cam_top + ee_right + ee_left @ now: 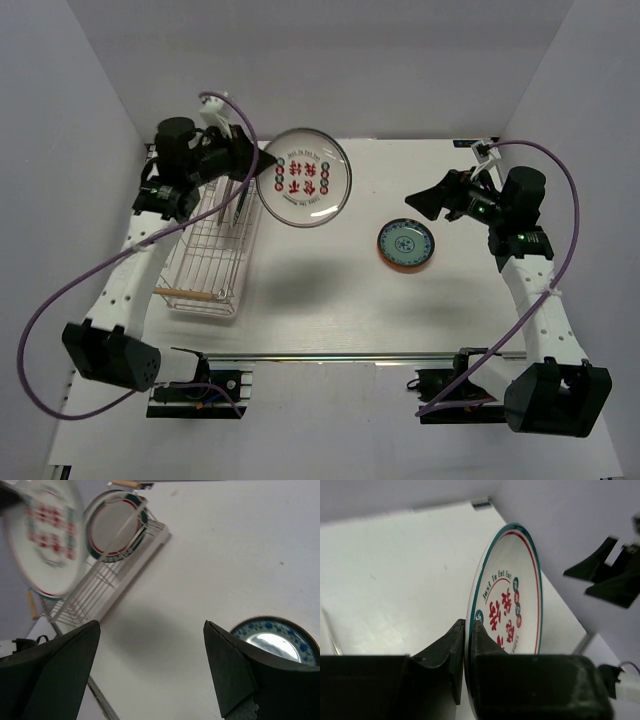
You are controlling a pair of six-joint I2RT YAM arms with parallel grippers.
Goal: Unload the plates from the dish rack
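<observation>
Matte black left gripper [466, 630] pinches the rim of a glossy round white plate [510, 600], just right of the silver wire dish rack [205, 260]; right gripper [420, 203] gapes near the blue-green plate [406, 244].

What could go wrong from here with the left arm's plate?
1. The left pincer pinches the white red-motif plate only at its rim, so it may slip or swing.
2. Lowered carelessly, it could strike the blue-green plate or the dish rack beside it.
</observation>
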